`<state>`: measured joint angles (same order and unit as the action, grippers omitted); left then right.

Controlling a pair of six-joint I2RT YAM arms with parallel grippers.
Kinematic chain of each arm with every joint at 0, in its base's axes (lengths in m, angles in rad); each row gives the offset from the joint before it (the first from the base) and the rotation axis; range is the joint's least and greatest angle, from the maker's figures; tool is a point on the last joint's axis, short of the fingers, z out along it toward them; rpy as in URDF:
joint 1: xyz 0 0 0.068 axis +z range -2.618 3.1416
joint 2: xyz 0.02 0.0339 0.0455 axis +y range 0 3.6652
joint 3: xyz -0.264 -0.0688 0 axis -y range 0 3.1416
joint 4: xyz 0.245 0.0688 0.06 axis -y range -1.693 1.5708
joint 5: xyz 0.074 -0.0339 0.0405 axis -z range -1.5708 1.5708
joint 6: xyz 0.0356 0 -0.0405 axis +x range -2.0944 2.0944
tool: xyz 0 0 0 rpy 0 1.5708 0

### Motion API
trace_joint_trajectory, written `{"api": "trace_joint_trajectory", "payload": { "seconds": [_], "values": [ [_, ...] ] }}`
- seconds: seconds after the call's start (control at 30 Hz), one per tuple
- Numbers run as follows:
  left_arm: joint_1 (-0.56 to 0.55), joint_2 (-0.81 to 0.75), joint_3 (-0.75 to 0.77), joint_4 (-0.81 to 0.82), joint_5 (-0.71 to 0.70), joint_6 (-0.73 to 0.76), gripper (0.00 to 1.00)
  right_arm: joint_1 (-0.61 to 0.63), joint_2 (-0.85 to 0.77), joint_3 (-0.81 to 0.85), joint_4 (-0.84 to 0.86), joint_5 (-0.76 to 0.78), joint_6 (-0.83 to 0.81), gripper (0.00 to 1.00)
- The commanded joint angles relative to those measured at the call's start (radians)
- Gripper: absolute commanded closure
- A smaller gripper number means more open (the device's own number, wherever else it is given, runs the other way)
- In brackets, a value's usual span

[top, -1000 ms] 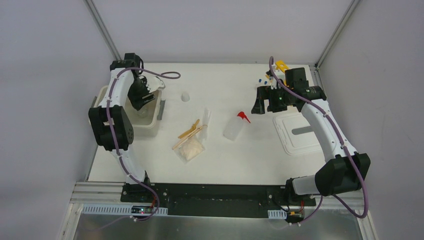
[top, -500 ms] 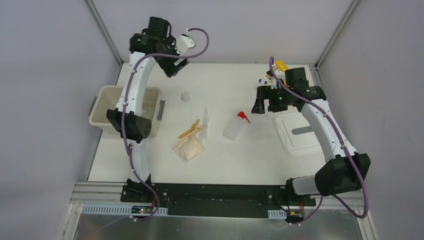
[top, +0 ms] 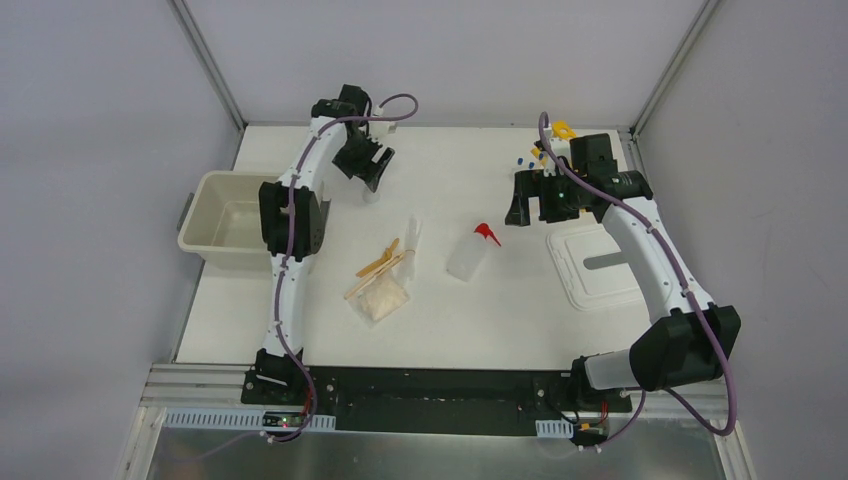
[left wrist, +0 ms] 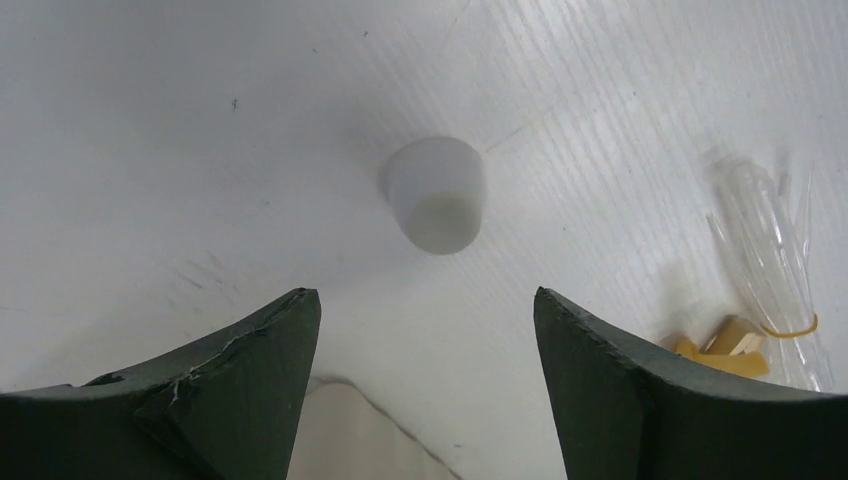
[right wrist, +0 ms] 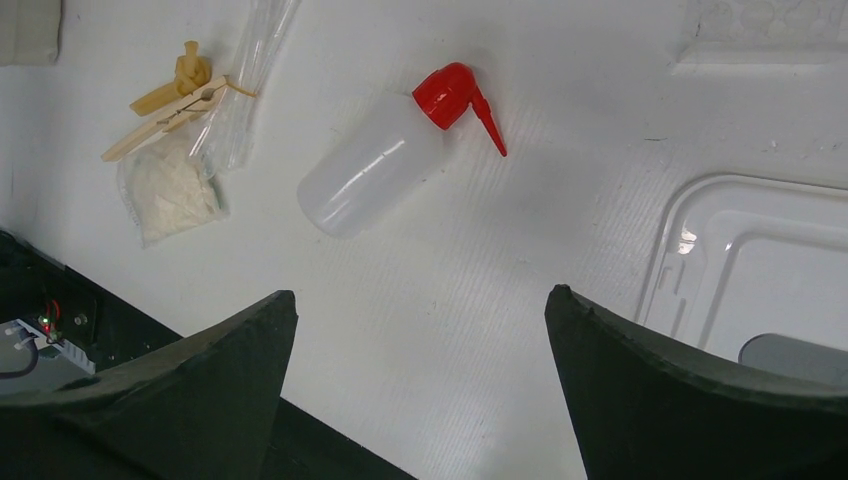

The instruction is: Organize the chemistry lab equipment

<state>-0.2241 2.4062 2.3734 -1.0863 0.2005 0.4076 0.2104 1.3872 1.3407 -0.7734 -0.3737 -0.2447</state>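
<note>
A small whitish cup (top: 371, 193) stands on the table at the back; in the left wrist view the cup (left wrist: 437, 193) lies just ahead of my jaws. My left gripper (top: 366, 166) (left wrist: 425, 298) hovers over it, open and empty. The clear squeeze bottle with red nozzle (top: 468, 255) (right wrist: 370, 175) lies on its side mid-table. Wooden sticks (top: 380, 264) (right wrist: 165, 105), a beige packet (top: 382, 298) (right wrist: 175, 190) and a clear sleeve (top: 412, 238) (left wrist: 765, 250) lie together. My right gripper (top: 528, 206) (right wrist: 420, 295) is open and empty, above the table right of the bottle. The yellow rack (top: 563, 130) and blue-capped tubes (top: 524, 160) sit behind the right arm, partly hidden.
The cream bin (top: 225, 232) stands at the left edge; its corner shows in the left wrist view (left wrist: 330, 430). The white lid (top: 598, 265) (right wrist: 760, 260) lies flat on the right. Frame posts rise at both back corners.
My left arm has lifted out of the cream bin, swung to the back and come down over the small whitish cup. The right arm has not moved.
</note>
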Motion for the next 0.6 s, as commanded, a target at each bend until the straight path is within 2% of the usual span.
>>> {"api": "trace_joint_trajectory", "payload": {
  "seconds": [0.0,0.37,0.57],
  "values": [
    [-0.006,0.033,0.017,0.06,0.02,-0.063,0.22,0.0,0.006,0.029,0.003,0.024,-0.004,0.02],
    [-0.009,0.094,-0.034,0.104,0.033,-0.069,0.33,-0.003,0.031,0.04,0.005,0.042,-0.006,0.01],
    [-0.012,0.1,-0.075,0.129,0.024,-0.067,0.5,-0.005,0.044,0.04,0.008,0.047,-0.01,0.01]
  ]
}}
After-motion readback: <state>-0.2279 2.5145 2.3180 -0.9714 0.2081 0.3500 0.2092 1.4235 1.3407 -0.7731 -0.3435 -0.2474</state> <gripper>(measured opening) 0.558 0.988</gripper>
